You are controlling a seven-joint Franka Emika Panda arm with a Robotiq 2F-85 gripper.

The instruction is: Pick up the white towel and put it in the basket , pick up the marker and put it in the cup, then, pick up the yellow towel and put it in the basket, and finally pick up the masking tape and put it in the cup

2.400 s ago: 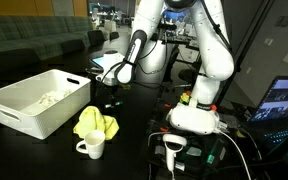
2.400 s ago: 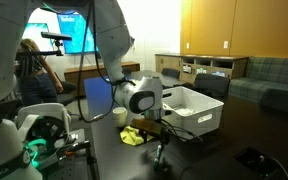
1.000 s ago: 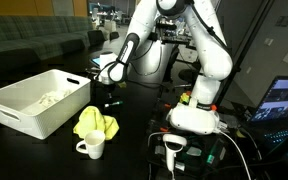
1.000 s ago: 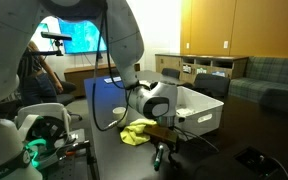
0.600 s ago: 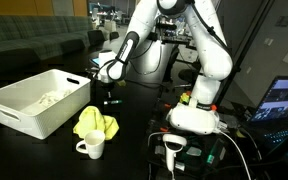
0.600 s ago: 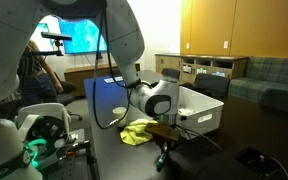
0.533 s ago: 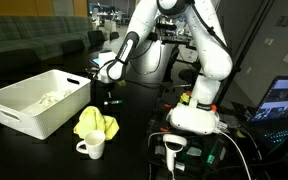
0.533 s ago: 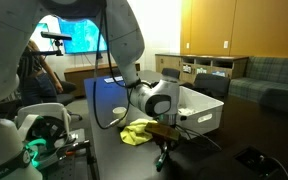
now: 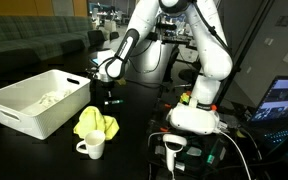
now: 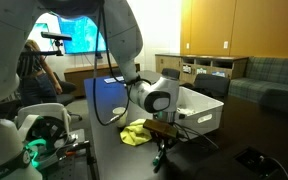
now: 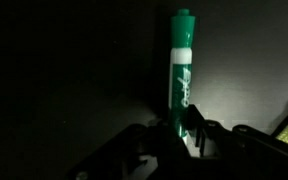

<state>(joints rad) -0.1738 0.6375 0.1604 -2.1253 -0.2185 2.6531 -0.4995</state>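
Since a second earlier the tool has drawn its jaws together low over the dark counter; the arm has hardly shifted. The basket, the largest container, stands on the counter and is seen in both exterior views; the white towel lies crumpled inside it. The yellow towel lies bunched on the counter just beside the basket. The cup stands upright near the towel's front edge, handle outward; its contents cannot be made out. In the wrist view the tool is closed on the near end of the green marker, which lies on the counter with its cap pointing away.
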